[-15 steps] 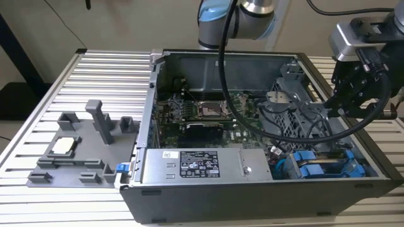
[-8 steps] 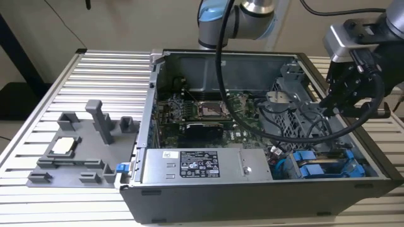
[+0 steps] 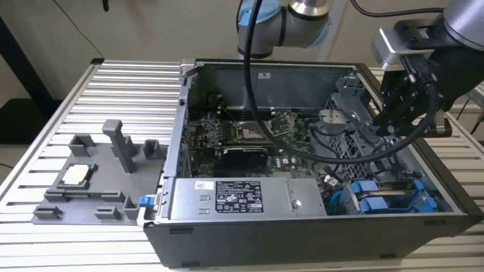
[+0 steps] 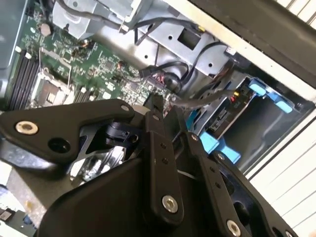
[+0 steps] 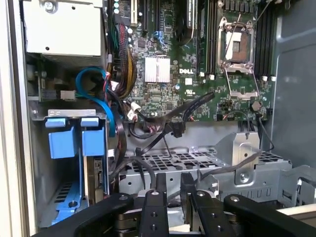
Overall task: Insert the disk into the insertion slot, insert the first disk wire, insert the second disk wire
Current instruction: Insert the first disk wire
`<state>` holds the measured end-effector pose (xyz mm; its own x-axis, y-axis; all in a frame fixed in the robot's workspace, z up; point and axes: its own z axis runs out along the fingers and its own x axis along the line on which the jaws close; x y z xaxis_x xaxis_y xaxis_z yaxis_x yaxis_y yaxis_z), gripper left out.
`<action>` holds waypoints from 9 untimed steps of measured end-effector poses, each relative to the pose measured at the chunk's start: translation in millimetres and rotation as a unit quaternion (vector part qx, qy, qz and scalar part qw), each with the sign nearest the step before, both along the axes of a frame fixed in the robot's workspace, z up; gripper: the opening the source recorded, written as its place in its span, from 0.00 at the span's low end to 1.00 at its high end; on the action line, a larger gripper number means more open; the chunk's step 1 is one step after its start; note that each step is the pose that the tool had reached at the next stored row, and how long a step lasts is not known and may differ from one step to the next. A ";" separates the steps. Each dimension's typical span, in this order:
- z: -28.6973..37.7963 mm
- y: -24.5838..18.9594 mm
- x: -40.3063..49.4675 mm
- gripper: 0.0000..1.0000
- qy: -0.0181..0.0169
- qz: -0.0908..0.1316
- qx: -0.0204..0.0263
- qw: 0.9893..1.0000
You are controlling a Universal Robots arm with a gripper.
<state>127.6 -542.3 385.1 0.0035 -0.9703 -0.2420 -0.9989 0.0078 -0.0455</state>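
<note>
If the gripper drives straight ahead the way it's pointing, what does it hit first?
Most likely the black cables lying across the perforated metal cage, right ahead of the gripper. Depth is unclear; it might touch the cage itself first.

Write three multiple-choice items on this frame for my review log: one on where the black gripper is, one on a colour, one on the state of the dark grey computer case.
1. In the exterior view, the black gripper hangs over:
A) the end of the dark grey computer case at the exterior view's left
B) the case's end at the exterior view's right
C) a spot beside the case, off it altogether

2. The plastic tabs at the mouth of the grey sheet-metal insertion slot are:
A) red
B) yellow
C) blue

3. The case's side is:
A) open
B) shut by a panel
C) draped with cloth

Key:
1 B, the gripper is above the drive-cage end of the case.
2 C, the tabs are bright blue in both wrist views.
3 A, the green motherboard lies exposed.
</note>
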 end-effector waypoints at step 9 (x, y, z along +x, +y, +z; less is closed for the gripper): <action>-0.2 2.4 -20.6 0.27 -0.004 0.004 0.000 1.000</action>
